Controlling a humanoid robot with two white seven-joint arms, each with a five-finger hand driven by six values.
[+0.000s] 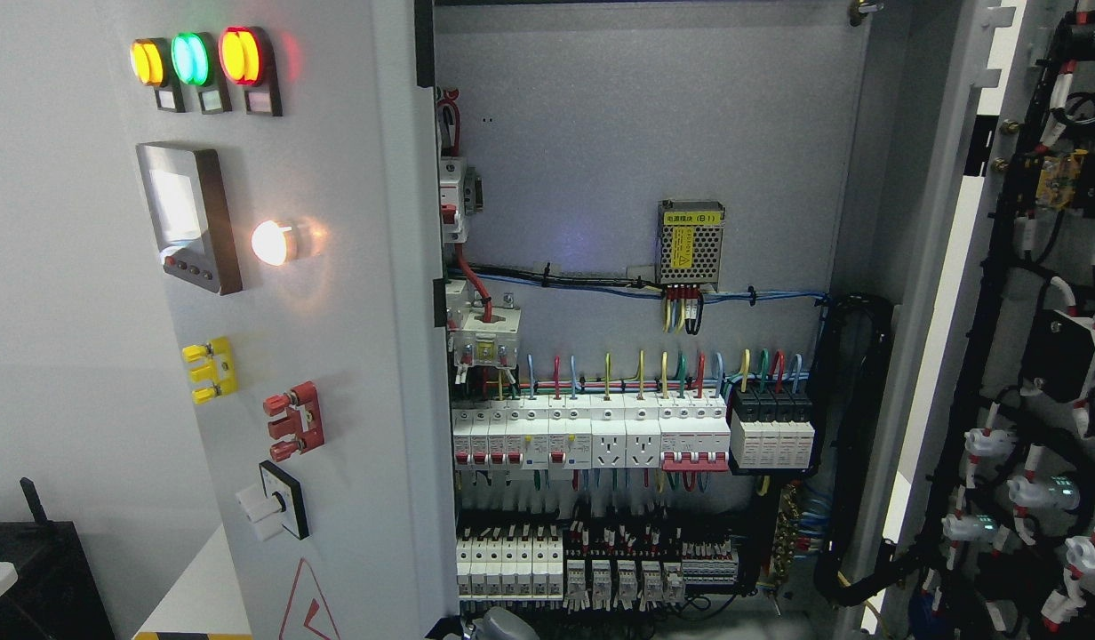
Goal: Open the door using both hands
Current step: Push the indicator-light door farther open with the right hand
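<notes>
The grey electrical cabinet stands with the right door swung wide and the left door only partly open. The left door (334, 293) shows its outer face, with three lit indicator lamps (205, 60), a small display (189, 218), a white lamp (274, 242) and switches. The right door (1027, 356) shows its inner face, covered in black wiring. Between them the interior back panel (636, 160) is exposed, with rows of breakers (592, 431) and a power supply (690, 242). A grey rounded part (510, 624) pokes up at the bottom edge left of the middle, possibly my left arm. My right arm is out of view.
Terminal blocks and relays (592, 569) fill the cabinet's lower part. A thick black cable bundle (854, 427) runs down its right side. At the far lower left sits a dark object (32, 569) against a white wall.
</notes>
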